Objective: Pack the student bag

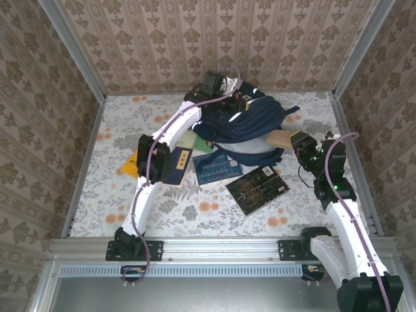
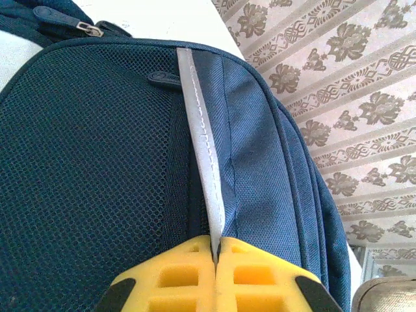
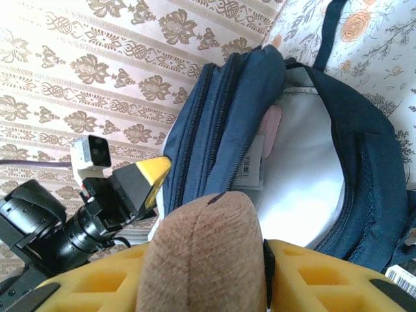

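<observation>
Pinching the grey stripe (image 2: 198, 143) of the backpack (image 2: 97, 162) with the left gripper (image 2: 214, 260), pressed tight together. Clamping a brown object (image 3: 201, 240) in the right gripper (image 3: 211, 276) beside the open backpack, towards the right side of the table (image 1: 123, 123).

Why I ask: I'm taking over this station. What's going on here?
The left claw is shut on the grey stripe of the student bag at the far side of the table. The right claw grips a brown object in front of the bag's open, white-lined mouth. Several books lie on the table, unpacked.
</observation>
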{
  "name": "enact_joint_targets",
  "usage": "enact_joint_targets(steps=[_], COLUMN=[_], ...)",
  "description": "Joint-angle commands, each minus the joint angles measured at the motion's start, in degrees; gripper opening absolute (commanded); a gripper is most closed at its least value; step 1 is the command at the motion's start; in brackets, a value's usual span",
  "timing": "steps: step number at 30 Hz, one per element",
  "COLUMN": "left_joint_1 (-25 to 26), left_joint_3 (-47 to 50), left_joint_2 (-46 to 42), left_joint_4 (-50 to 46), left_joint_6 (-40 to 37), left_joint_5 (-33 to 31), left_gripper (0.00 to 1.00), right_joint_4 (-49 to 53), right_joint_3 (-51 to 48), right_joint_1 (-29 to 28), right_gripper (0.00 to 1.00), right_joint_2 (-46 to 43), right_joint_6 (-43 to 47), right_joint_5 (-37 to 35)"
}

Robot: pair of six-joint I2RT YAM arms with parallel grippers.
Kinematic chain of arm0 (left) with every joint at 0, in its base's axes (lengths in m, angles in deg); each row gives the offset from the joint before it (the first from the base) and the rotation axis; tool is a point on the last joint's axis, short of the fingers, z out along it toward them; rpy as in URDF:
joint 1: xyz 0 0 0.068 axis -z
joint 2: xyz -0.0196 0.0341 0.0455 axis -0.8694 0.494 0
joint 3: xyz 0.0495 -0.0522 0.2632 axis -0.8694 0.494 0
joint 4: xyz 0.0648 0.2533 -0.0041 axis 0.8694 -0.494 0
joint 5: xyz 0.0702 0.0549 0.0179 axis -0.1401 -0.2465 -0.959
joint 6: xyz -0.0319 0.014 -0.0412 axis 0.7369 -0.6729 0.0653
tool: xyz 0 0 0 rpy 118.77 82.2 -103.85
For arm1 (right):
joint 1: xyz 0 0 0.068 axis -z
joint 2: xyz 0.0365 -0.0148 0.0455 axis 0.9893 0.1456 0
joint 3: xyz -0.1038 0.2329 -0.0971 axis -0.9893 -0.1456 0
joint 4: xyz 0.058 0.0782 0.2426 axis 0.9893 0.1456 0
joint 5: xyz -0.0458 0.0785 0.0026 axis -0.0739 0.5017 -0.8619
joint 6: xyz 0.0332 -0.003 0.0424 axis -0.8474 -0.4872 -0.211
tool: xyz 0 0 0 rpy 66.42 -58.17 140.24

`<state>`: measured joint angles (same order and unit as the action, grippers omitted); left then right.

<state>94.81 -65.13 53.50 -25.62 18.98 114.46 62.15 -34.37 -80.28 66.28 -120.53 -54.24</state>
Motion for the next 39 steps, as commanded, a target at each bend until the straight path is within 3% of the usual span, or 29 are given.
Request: enact_joint_targets(steps=[1, 8, 17, 32, 39], left_joint_1=[-1.77, -3.80, -4.97, -5.67, -6.10], left_joint_3=[-4.17, -5.89, -6.03, -6.40, -5.96], left_joint_2=[-3.77, -4.48, -4.93, -3.48, -2.67], left_joint_4=[5.75, 10.51, 13.80, 19.49, 20.79], left_joint_6=[5.10, 10.92, 14.08, 18.82, 20.22], left_joint_5=[0.36, 1.62, 3.14, 3.57, 4.25], left_gripper=[0.00, 0.00, 0.00, 0.00, 0.00], right_joint_4=[-1.57, -7.00, -27.46, -61.37, -50.09], right_joint_3=[-0.51, -3.10, -2.30, 15.10, 28.17], right_joint_1=[-0.29, -0.29, -3.10, -16.75, -23.65], right_gripper=[0.38, 0.33, 0.34, 0.33, 0.35], right_joint_2=[-0.56, 2.82, 21.22, 64.80, 72.42], right_joint_6=[-0.76, -4.81, -13.76, -26.47, -21.35], right_joint_5=[-0.58, -0.90, -2.38, -6.41, -7.11])
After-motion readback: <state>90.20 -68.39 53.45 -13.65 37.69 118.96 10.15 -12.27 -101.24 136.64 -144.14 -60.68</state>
